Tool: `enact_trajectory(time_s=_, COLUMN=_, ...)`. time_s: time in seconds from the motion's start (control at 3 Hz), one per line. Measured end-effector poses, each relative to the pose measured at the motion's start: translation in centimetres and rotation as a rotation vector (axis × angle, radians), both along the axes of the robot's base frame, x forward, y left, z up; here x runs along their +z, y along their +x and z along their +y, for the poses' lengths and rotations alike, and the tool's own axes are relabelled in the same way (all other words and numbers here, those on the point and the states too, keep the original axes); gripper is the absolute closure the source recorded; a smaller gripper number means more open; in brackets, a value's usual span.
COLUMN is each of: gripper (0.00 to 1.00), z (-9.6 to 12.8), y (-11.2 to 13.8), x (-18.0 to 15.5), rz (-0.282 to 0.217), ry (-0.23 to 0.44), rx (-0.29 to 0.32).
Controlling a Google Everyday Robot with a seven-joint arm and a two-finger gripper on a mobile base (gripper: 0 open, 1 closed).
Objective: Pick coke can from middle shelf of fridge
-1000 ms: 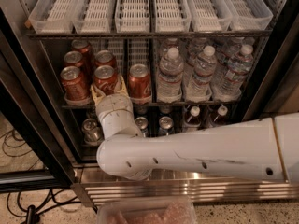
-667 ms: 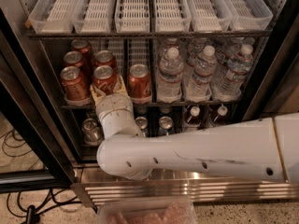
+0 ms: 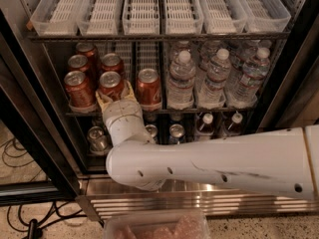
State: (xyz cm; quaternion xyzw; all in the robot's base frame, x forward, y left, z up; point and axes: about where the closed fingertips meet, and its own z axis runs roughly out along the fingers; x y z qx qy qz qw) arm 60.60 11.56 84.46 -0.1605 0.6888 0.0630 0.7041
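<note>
On the fridge's (image 3: 31, 128) middle shelf (image 3: 214, 110), the pincer (image 3: 114, 93) straddles the front coke can (image 3: 110, 82); grip impossible to tell.

This looked like a shop or break room: a display fridge (image 3: 124, 199) stocked in lanes with red cans (image 3: 148, 86) and water bottles (image 3: 180, 81). The gripper (image 3: 115, 96) sat at the middle shelf (image 3: 199, 110) front edge.

Red coke can (image 3: 110, 82) with silver top; cream-white tool (image 3: 114, 96) just under it; clear water bottles (image 3: 180, 81), white caps, right of can.
</note>
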Motion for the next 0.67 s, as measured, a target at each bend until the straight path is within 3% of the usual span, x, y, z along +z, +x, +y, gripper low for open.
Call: enact_trajectory(time_s=0.67, gripper=1.0, z=0.3, y=-1.6, x=2.4, rz=0.062, ry=0.059, rx=0.096)
